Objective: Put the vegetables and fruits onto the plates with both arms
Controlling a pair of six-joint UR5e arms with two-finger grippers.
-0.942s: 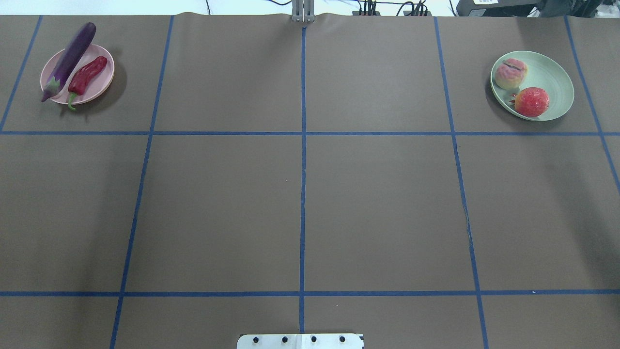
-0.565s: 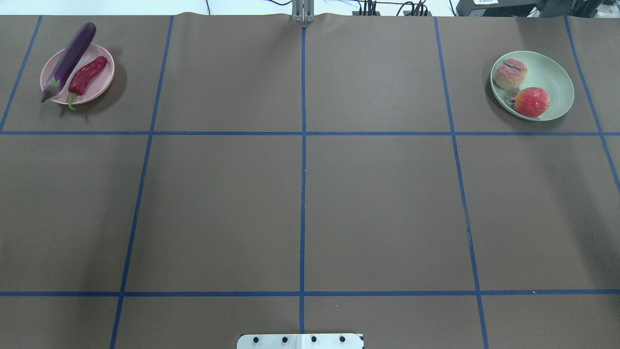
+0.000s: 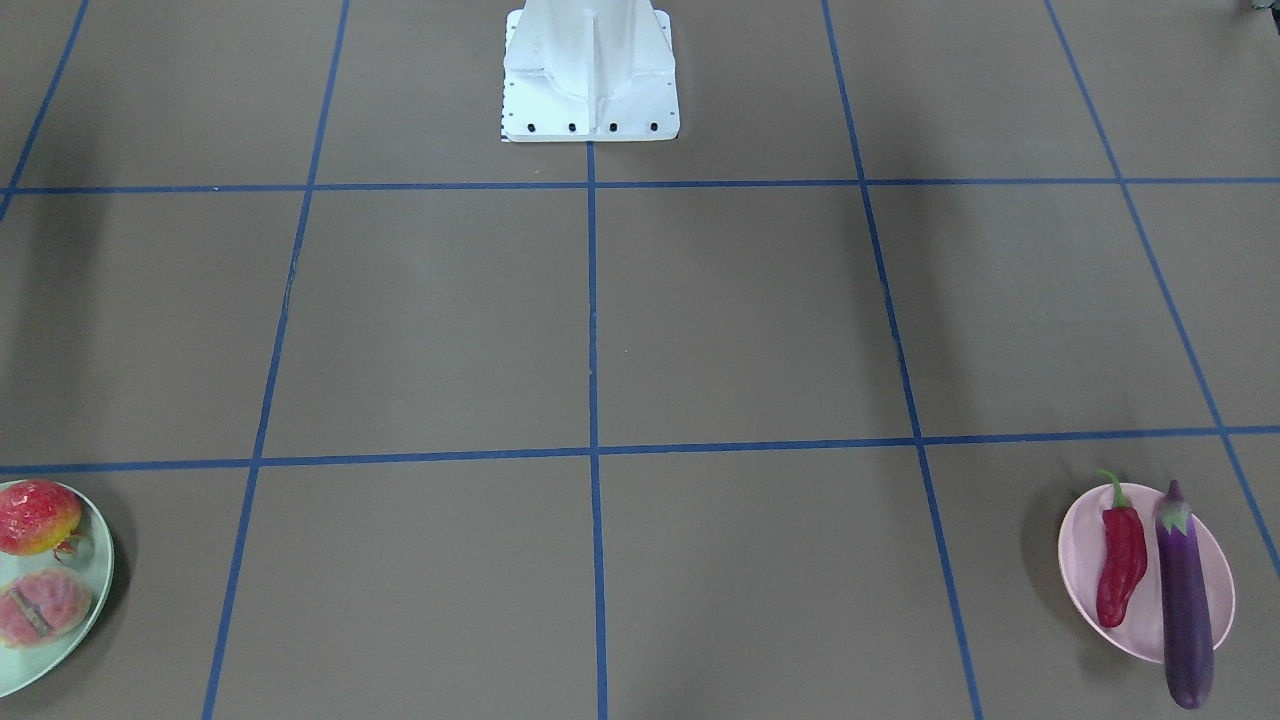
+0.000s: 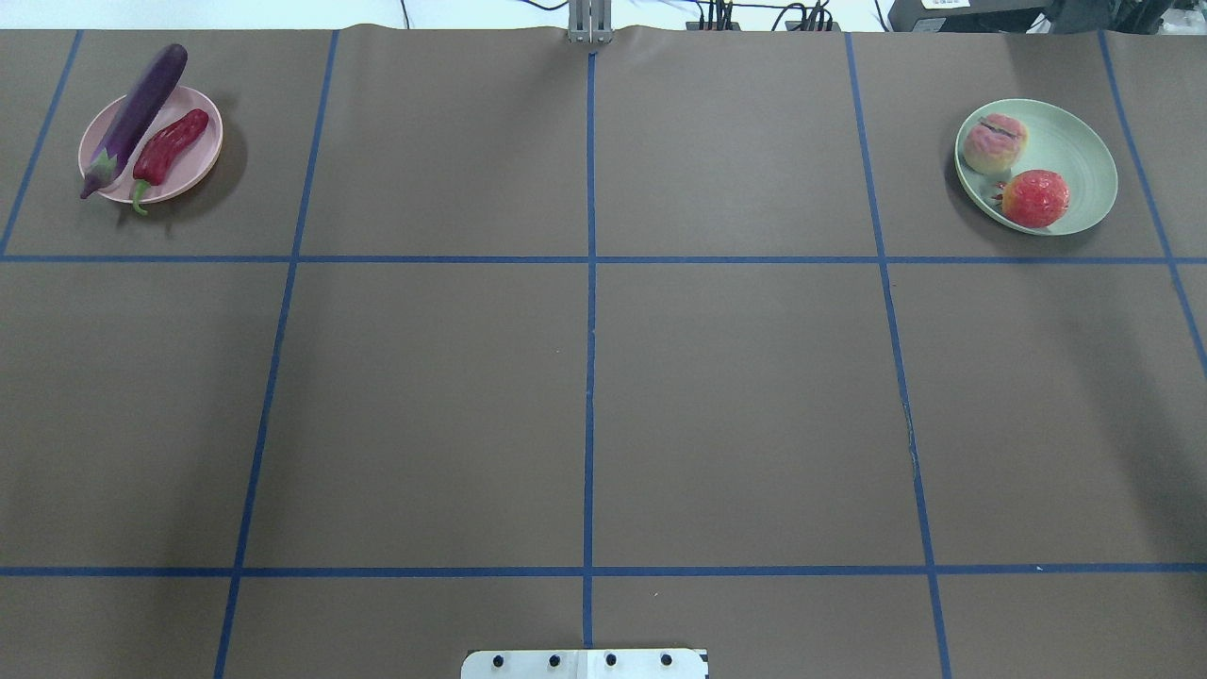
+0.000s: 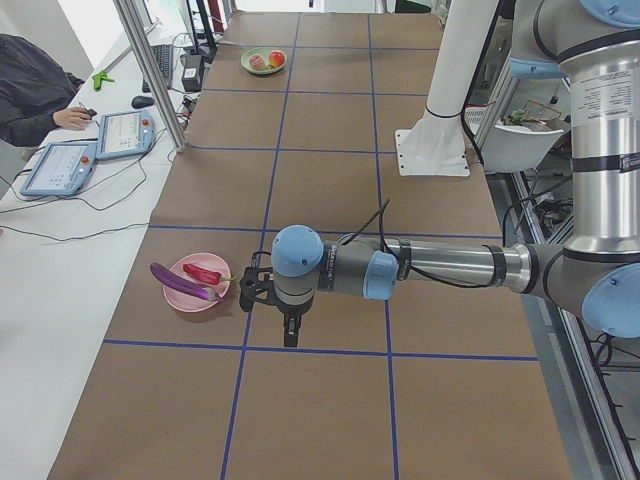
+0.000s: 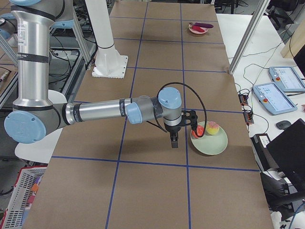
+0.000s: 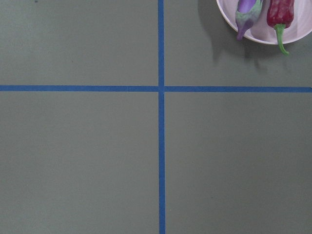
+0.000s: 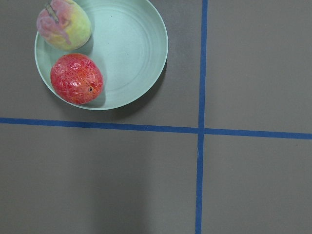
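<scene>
The purple eggplant (image 4: pixel 137 113) and the red chili pepper (image 4: pixel 170 146) lie on the pink plate (image 4: pixel 193 172) at the far left. The peach (image 4: pixel 994 143) and the pomegranate (image 4: pixel 1035 198) lie on the mint green plate (image 4: pixel 1080 151) at the far right. My left gripper (image 5: pixel 289 335) hangs above the table beside the pink plate (image 5: pixel 190 302), apart from it. My right gripper (image 6: pixel 174 142) hangs above the table beside the green plate (image 6: pixel 212 145). Both grippers show only in the side views, so I cannot tell whether they are open or shut.
Blue tape lines divide the brown table cover into a grid. The white base pedestal (image 3: pixel 590 70) stands at the robot's edge. A metal post (image 4: pixel 589 24) stands at the far edge. Tablets (image 5: pixel 60 165) and an operator (image 5: pixel 35 85) are beside the table.
</scene>
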